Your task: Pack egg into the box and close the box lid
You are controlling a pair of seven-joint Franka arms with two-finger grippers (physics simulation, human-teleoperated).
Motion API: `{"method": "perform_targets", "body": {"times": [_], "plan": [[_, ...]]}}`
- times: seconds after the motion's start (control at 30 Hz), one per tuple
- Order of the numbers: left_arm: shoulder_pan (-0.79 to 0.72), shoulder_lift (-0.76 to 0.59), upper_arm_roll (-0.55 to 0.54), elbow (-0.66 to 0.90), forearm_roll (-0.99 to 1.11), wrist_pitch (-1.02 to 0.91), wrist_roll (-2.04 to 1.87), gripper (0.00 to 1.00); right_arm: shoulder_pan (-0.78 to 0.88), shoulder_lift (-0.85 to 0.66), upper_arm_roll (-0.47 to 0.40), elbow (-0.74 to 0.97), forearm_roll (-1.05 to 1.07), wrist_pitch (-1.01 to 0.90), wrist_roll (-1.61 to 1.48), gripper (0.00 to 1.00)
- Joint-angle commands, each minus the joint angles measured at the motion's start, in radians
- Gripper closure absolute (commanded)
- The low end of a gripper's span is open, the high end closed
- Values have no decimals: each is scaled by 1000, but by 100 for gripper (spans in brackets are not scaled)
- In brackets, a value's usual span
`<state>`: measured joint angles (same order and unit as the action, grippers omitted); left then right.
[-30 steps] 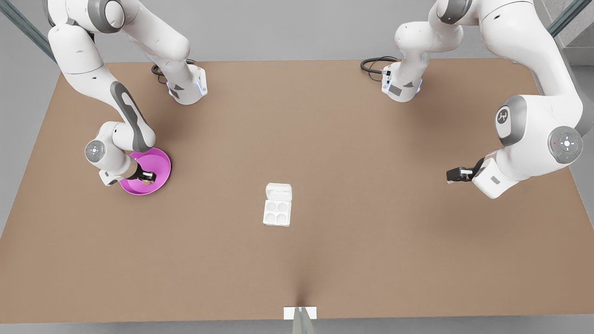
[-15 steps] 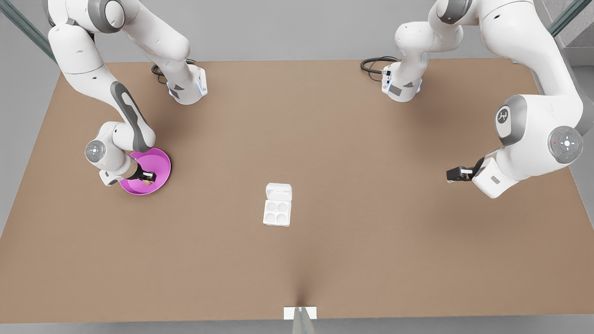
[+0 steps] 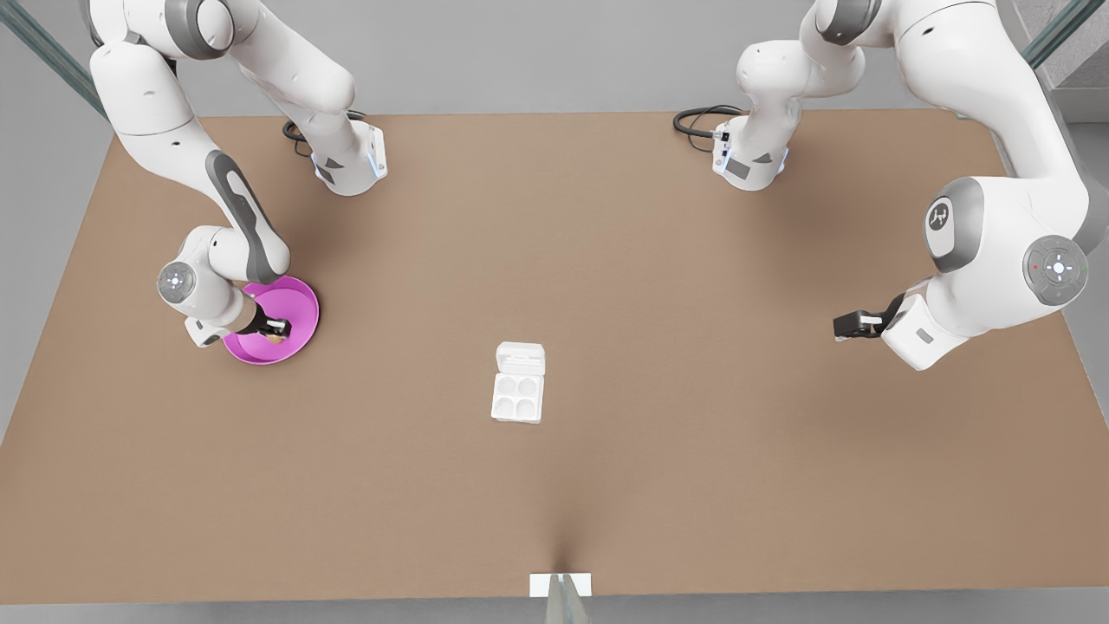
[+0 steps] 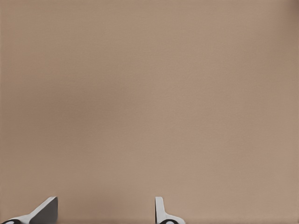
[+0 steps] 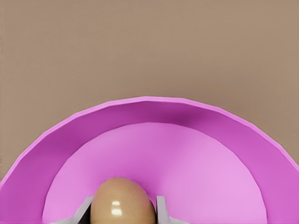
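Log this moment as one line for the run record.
right hand: around tan-brown oval egg in round pink plate | left hand: open, waiting | white four-cup egg box: lid open, empty

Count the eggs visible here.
1. The egg sits in the pink plate at the front view's left, between the right gripper's fingers. The box cups look empty.

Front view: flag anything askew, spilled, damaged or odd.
Nothing stands out. The box sits flat, box lid open, cups empty. The right end effector brackets the egg in the pink plate. The left end effector waits, open, over bare table.
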<state>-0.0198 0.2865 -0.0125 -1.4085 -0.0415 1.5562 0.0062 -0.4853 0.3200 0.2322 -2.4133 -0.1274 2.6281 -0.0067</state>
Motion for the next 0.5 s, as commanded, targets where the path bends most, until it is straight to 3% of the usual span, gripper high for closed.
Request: {"method": "perform_targets", "body": {"times": [0.0,0.47], "plan": [[0,-1,0,0,0,-1,0,0,1,-2,-1,0,-12,-19,1,42],[-22,-1,0,3,0,1,-2,0,16,-61,6,17,-4,-115,4,42]]}}
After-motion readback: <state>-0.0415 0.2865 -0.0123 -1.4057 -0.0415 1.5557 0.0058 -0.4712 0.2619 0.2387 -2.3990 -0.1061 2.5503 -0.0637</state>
